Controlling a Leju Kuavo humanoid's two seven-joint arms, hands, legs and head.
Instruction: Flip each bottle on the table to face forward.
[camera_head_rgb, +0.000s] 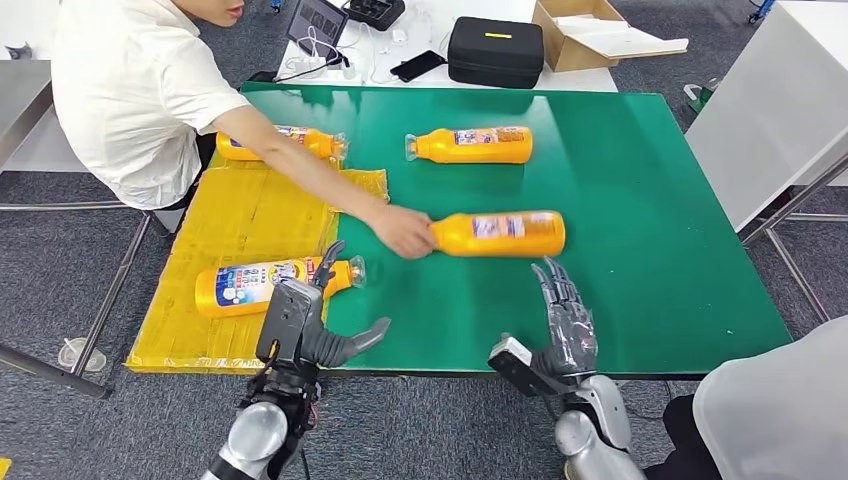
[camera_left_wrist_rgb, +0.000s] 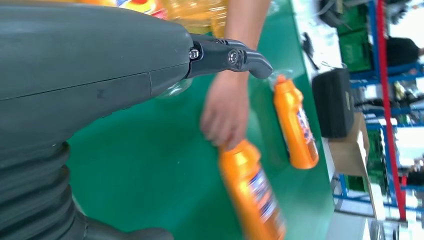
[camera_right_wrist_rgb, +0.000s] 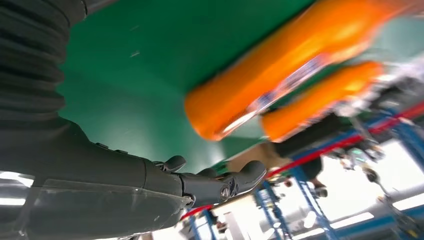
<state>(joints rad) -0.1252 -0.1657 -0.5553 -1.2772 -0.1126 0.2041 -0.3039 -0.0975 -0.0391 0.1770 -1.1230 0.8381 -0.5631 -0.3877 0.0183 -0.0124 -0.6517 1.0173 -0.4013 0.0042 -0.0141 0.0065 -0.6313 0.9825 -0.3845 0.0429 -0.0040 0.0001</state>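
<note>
Several orange bottles lie on their sides on the green table (camera_head_rgb: 640, 190). A person's hand (camera_head_rgb: 402, 230) holds the neck of the middle bottle (camera_head_rgb: 505, 234), which also appears as a bottle (camera_left_wrist_rgb: 252, 195) and a blurred bottle (camera_right_wrist_rgb: 280, 75) in the wrist views. Another bottle (camera_head_rgb: 470, 145) lies further back. A bottle with a blue and white label (camera_head_rgb: 262, 283) lies on the yellow mat (camera_head_rgb: 250, 215), a further bottle (camera_head_rgb: 300, 142) at the mat's far end. My left hand (camera_head_rgb: 305, 322) hovers open beside the labelled bottle. My right hand (camera_head_rgb: 565, 315) is open near the front edge, just short of the middle bottle.
A person in a white shirt (camera_head_rgb: 130, 90) leans over the table from the left. Behind the table stand a black case (camera_head_rgb: 495, 50), a cardboard box (camera_head_rgb: 590, 35) and a tablet (camera_head_rgb: 317, 25). A white table (camera_head_rgb: 770, 110) stands at the right.
</note>
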